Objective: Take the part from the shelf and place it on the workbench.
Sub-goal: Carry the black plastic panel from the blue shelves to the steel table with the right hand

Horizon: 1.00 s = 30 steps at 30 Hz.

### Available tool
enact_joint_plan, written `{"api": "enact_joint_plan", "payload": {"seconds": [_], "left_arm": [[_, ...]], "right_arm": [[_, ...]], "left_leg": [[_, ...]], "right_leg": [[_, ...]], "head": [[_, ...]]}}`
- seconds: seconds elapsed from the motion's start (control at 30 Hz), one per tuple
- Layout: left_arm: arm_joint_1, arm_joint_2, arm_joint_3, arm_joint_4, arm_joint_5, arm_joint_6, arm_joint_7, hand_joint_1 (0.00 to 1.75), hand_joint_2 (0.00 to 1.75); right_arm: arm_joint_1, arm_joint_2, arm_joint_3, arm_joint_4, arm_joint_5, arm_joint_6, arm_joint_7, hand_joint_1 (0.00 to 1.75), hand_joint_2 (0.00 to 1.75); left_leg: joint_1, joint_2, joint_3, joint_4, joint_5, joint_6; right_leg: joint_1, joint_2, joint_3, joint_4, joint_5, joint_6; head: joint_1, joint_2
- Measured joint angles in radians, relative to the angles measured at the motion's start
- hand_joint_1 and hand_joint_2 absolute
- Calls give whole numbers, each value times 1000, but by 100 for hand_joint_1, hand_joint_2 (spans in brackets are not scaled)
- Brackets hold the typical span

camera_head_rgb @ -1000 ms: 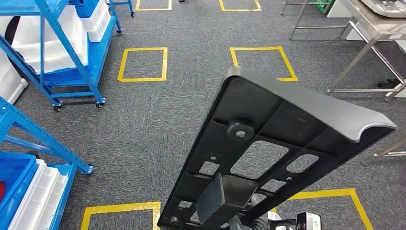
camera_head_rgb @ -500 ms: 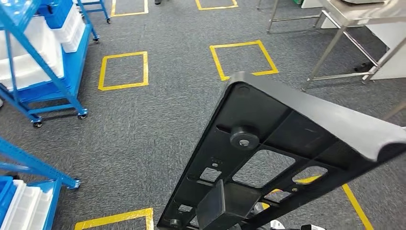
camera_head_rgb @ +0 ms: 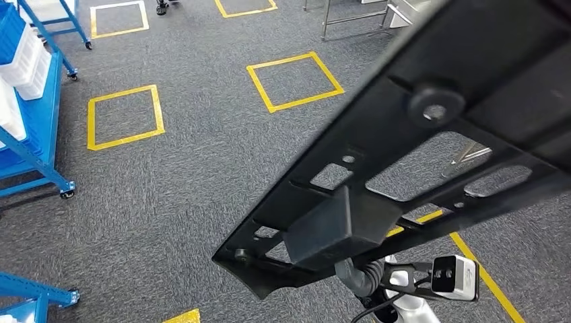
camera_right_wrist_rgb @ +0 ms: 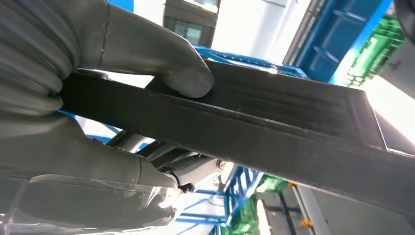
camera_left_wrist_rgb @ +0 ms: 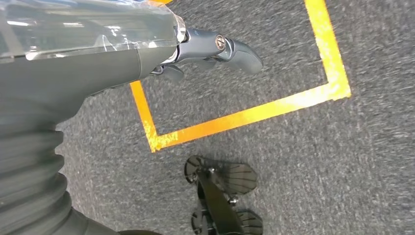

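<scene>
Right now we see the right hand (camera_right_wrist_rgb: 98, 98) gripping the black ribbed plastic part (camera_head_rgb: 431, 134), thumb pressed on its edge. Left hand (camera_left_wrist_rgb: 205, 49) holds nothing, fingers loosely extended above grey carpet (camera_head_rgb: 188, 188) with yellow tape squares (camera_head_rgb: 124, 116).

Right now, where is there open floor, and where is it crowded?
Bare carpet lies between the blue shelf cart and the black part, around the yellow taped squares. It is crowded at far right, where the part, gripped by the right hand, covers metal table legs.

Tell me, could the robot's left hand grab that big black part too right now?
Probably not as things stand: the left hand hangs low over the carpet, holding nothing, while the right hand holds the black part up high.
</scene>
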Motion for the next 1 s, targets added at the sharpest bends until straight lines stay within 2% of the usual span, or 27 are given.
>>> {"api": "enact_joint_plan", "payload": {"seconds": [0.07, 0.1, 0.13, 0.17, 0.2, 0.23, 0.27, 0.3, 0.37, 0.4, 0.43, 0.47, 0.5, 0.53, 0.6, 0.63, 0.67, 0.7, 0.73, 0.77, 0.8, 0.83, 0.9, 0.93, 0.97, 1.0], "left_arm": [[-3, 0, 0, 0, 3, 2, -1, 0, 175], [-4, 0, 1, 0, 6, 4, -2, 0, 175], [-3, 0, 2, 0, 11, 6, -3, 0, 175], [-2, 0, 3, 0, 15, 8, -3, 0, 175], [-1, 0, 5, 0, 18, 10, -4, 0, 175], [-1, 0, 6, 0, 21, 11, -4, 0, 175], [-2, 0, 6, 0, 23, 12, -4, 0, 175], [-2, 0, 7, 0, 24, 13, -4, 0, 175], [-3, -1, 7, 0, 25, 15, -4, 0, 175], [-2, -2, 7, 0, 25, 15, -4, 0, 175], [-2, -2, 7, 0, 24, 16, -4, 0, 175], [-3, -2, 7, 0, 23, 16, -4, 0, 175], [-4, -2, 7, 0, 21, 16, -3, 0, 175], [-6, -2, 7, 0, 20, 16, -3, 0, 175], [-8, -2, 7, 0, 18, 17, -2, 0, 175], [-7, -2, 7, 0, 17, 18, -1, 0, 175], [-6, -2, 7, 0, 18, 19, 1, 0, 175], [-4, -2, 7, 0, 18, 21, 4, 0, 175], [-3, -2, 7, 0, 19, 23, 6, 0, 175], [-3, -2, 7, 0, 21, 24, 8, 0, 175], [-4, -2, 8, 0, 24, 25, 9, 0, 175], [-5, -1, 8, 0, 27, 27, 9, 0, 175], [-6, 1, 11, 0, 34, 33, 9, 0, 175], [-6, 2, 12, 0, 38, 36, 9, 0, 175], [-6, 4, 14, 0, 42, 39, 9, 0, 175], [-7, 5, 14, 0, 43, 41, 9, 0, 175]], "right_arm": [[-44, -2, 10, -2, -27, -11, 32, 175, 175], [-64, -3, 17, -2, -39, -17, 48, 175, 175], [-82, -3, 26, -3, -50, -21, 64, 175, 175], [-96, -2, 36, -2, -57, -25, 78, 175, 175], [-106, -2, 45, -1, -63, -27, 89, 175, 175], [-114, -1, 52, 0, -68, -29, 98, 175, 175], [-124, -1, 59, 1, -73, -32, 105, 175, 175], [-136, 0, 65, 2, -80, -36, 111, 175, 175], [-169, 1, 79, 6, -100, -51, 123, 175, 175], [-187, 1, 86, 8, -112, -61, 129, 175, 175], [-202, 1, 91, 10, -122, -71, 132, 175, 175], [-214, 1, 96, 13, -132, -77, 135, 175, 175], [-222, 1, 99, 15, -138, -81, 137, 175, 175], [-228, 1, 101, 16, -142, -84, 140, 175, 175], [-244, 0, 107, 20, -153, -88, 144, 175, 175], [-251, 0, 111, 23, -159, -91, 145, 175, 175], [-257, -1, 116, 26, -168, -94, 145, 175, 175], [-262, -3, 120, 30, -176, -98, 145, 175, 175], [-266, -6, 124, 34, -184, -102, 145, 175, 175], [-271, -9, 127, 38, -192, -107, 145, 175, 175], [-277, -13, 130, 42, -200, -110, 144, 175, 175], [-285, -17, 133, 46, -208, -113, 143, 175, 175], [-303, -30, 142, 56, -226, -116, 132, 175, 175], [-311, -39, 147, 63, -235, -117, 124, 175, 175], [-317, -50, 152, 71, -244, -117, 116, 175, 175], [-321, -61, 155, 78, -251, -118, 109, 175, 175]], "left_leg": [[0, 24, 1, -11, 8, 14], [-2, 36, 1, -13, 9, 17], [-4, 48, 0, -13, 9, 19], [-5, 61, -1, -13, 9, 19], [-6, 72, -1, -13, 8, 19], [-6, 81, -1, -13, 7, 19], [-6, 89, 0, -13, 6, 18], [-6, 97, 2, -13, 5, 16], [-9, 114, 7, -11, 0, 9], [-11, 123, 9, -11, -3, 4], [-14, 132, 11, -11, -5, -1], [-16, 142, 12, -12, -7, -6], [-16, 152, 14, -13, -9, -11], [-14, 149, 15, -10, -14, -17], [-10, 110, -6, 43, -48, -26], [-8, 81, -33, 100, -77, -29], [-8, 63, -69, 172, -109, -31], [-8, 55, -104, 236, -131, -32], [-8, 52, -128, 275, -135, -32], [-8, 50, -135, 276, -119, -32], [-7, 47, -121, 235, -85, -30], [-6, 35, -94, 165, -41, -27], [-3, -7, -42, 42, 10, -20], [-2, -23, -29, 11, 16, -17], [-3, -27, -25, 3, 13, -12], [-3, -20, -24, 0, 14, -7]], "right_leg": [[1, -53, -31, 59, -37, 7], [2, -85, -58, 115, -67, 10], [1, -104, -90, 182, -98, 13], [0, -112, -117, 237, -116, 14], [-2, -116, -133, 269, -121, 16], [-3, -118, -137, 277, -115, 16], [-4, -121, -124, 252, -95, 16], [-3, -128, -96, 199, -66, 14], [4, -168, -26, 65, -13, 5], [10, -185, -2, 16, 0, -2], [15, -195, 7, -8, 2, -8], [19, -189, 6, -13, 0, -13], [17, -176, 6, -15, 2, -19], [15, -164, 6, -19, 5, -24], [9, -142, 10, -27, 10, -36], [8, -132, 11, -28, 10, -40], [8, -119, 11, -28, 10, -43], [9, -106, 11, -27, 10, -44], [9, -92, 12, -27, 10, -44], [10, -78, 12, -26, 10, -44], [10, -64, 14, -24, 9, -43], [9, -50, 15, -22, 8, -41], [9, -25, 11, -15, 5, -32], [8, -14, 7, -13, 5, -26], [6, -4, 4, -13, 7, -20], [5, 5, 1, -14, 10, -13]], "head": [[0, 0], [0, 0], [0, 0], [0, 0], [0, 0], [0, 0], [0, 0], [0, 0], [0, 0], [0, 0], [0, 0], [0, 0], [0, 0], [0, 0], [0, 0], [0, 0], [0, 0], [0, 0], [0, 0], [0, 0], [0, 0], [0, 0], [0, 0], [0, 0], [0, 0], [0, 0]]}}
